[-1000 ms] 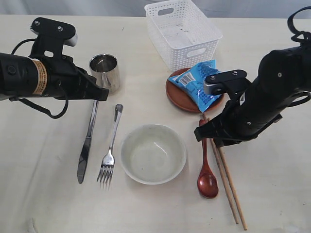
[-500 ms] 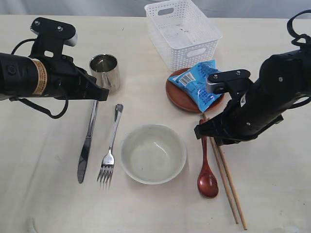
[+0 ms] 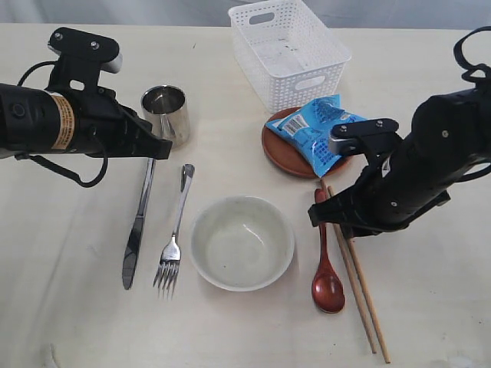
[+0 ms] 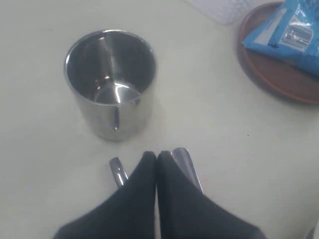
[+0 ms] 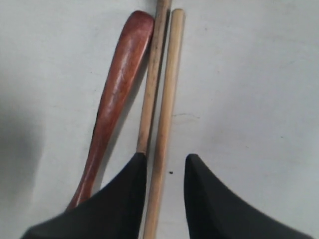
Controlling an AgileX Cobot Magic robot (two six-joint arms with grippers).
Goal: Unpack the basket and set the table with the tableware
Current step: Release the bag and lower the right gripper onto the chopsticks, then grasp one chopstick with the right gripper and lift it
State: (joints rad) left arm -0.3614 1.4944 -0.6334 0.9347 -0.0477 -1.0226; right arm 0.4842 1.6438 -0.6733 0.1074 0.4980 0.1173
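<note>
Chopsticks (image 5: 169, 74), two pale wooden rods, touch red-brown wooden spoon (image 5: 119, 84); right jaws released astride one (left jaws clenched, empty). Best lift straight.

Bare table (image 3: 441, 307) lies open right of the chopsticks (image 3: 360, 291); the spoon (image 3: 327, 287) crowds their left.

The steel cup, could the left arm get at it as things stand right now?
Probably yes. The steel cup stands upright just ahead of the left gripper, with only bare table between them. The jaws are shut, so they would have to open first.
</note>
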